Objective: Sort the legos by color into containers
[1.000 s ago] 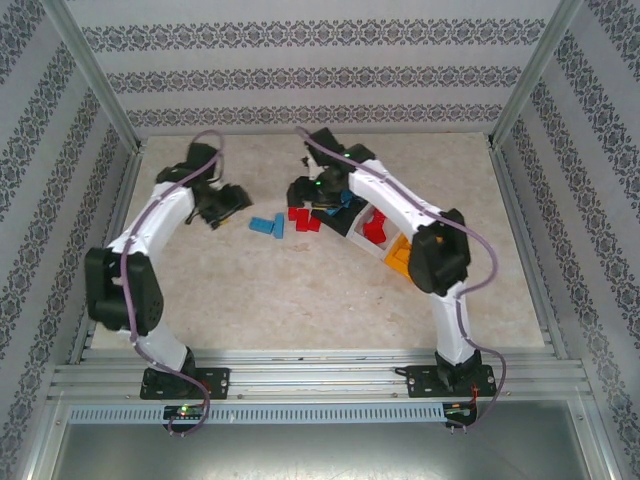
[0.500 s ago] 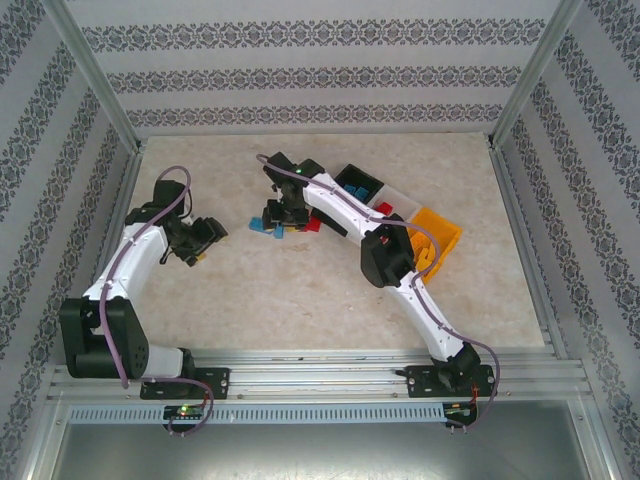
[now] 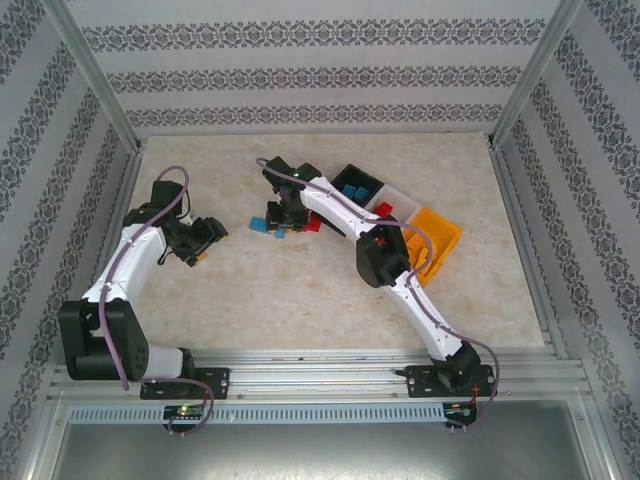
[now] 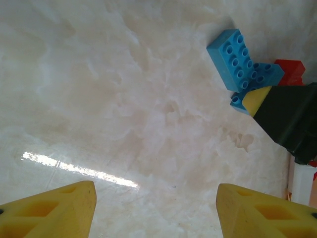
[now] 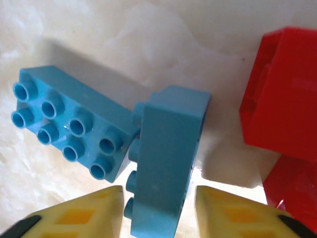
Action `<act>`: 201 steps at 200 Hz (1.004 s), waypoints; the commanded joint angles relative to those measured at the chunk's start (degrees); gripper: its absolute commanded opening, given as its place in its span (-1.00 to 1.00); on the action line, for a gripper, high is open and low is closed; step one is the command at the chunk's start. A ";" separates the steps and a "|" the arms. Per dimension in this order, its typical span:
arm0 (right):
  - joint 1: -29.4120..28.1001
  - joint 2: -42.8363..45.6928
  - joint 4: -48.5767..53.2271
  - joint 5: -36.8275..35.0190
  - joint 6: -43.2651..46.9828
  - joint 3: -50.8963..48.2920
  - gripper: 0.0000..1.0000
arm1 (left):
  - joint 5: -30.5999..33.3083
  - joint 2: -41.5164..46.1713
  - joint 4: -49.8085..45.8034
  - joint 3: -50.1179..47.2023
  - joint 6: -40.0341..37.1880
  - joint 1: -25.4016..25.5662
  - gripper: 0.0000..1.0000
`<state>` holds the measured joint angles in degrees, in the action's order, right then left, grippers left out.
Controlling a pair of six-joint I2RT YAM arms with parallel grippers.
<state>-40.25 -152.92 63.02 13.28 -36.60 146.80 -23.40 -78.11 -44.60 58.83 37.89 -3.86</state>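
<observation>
Blue brick (image 5: 168, 144) flanked by right tool (image 5: 158, 196), grip unclear; left tool (image 4: 156, 191) gapes wide.

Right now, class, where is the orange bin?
In the top view, the orange bin sits on the table's right half, next to the white bin, at the row's right end.

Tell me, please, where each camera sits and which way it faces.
Top external: above and behind the arms, looking down on table, bins, left gripper and right gripper.
Left wrist: looks down past its open fingers at two blue bricks and a finger of the right gripper.
Right wrist: close over the table, its fingers either side of one blue brick.
Shared: all three show the blue bricks.
</observation>
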 commanded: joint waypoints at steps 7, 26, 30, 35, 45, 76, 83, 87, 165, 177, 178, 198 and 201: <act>0.43 -0.80 -0.08 -2.47 -0.27 1.41 -0.38 | -0.98 -0.01 -1.52 -0.07 -1.47 -0.55 0.31; 0.26 1.65 -0.38 -2.86 0.69 0.43 -0.51 | -2.04 -1.01 -0.60 0.06 -1.55 -0.45 0.31; 0.26 2.49 -0.36 -3.03 0.86 -0.08 -0.53 | -2.24 -1.33 -0.36 0.19 -1.52 -0.43 0.31; 0.27 3.62 -0.42 -3.01 1.04 -0.81 -0.56 | -2.43 -1.72 0.00 0.32 -1.38 -0.24 0.32; 0.35 6.69 -1.05 -3.26 1.39 -3.43 -0.60 | -2.74 -2.90 0.90 0.78 -1.18 0.06 0.32; 1.58 17.82 -4.31 -3.82 1.99 -13.70 -0.61 | -4.25 -9.26 4.82 3.96 1.58 2.13 0.41; 2.23 20.14 -4.90 -4.13 2.02 -15.97 -0.60 | -4.57 -11.11 5.88 5.06 2.66 2.95 0.41; 2.69 21.82 -5.27 -4.18 2.01 -17.66 -0.61 | -4.79 -12.15 6.66 5.62 3.30 3.43 0.41; 16.15 32.55 -13.44 -4.26 4.35 -35.88 -0.58 | -4.95 -30.14 13.28 18.47 14.23 7.78 0.40; 17.56 31.22 -13.55 -4.71 5.37 -34.42 -0.46 | -4.83 -32.01 13.20 20.12 14.89 7.81 0.40; 17.70 31.08 -13.55 -4.69 5.47 -34.23 -0.44 | -4.82 -32.23 13.08 20.28 14.91 7.81 0.40; 19.18 29.61 -11.68 -4.79 6.26 -30.75 -0.14 | -3.99 -35.84 10.88 24.09 14.66 8.25 0.40; 19.19 29.69 -11.42 -5.02 6.40 -30.45 -0.10 | -3.80 -36.28 10.69 24.59 14.67 8.37 0.40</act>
<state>-21.52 -121.93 51.03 9.39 -32.47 112.77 -28.38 -111.11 -33.26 79.02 50.35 3.75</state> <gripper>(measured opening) 0.383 0.703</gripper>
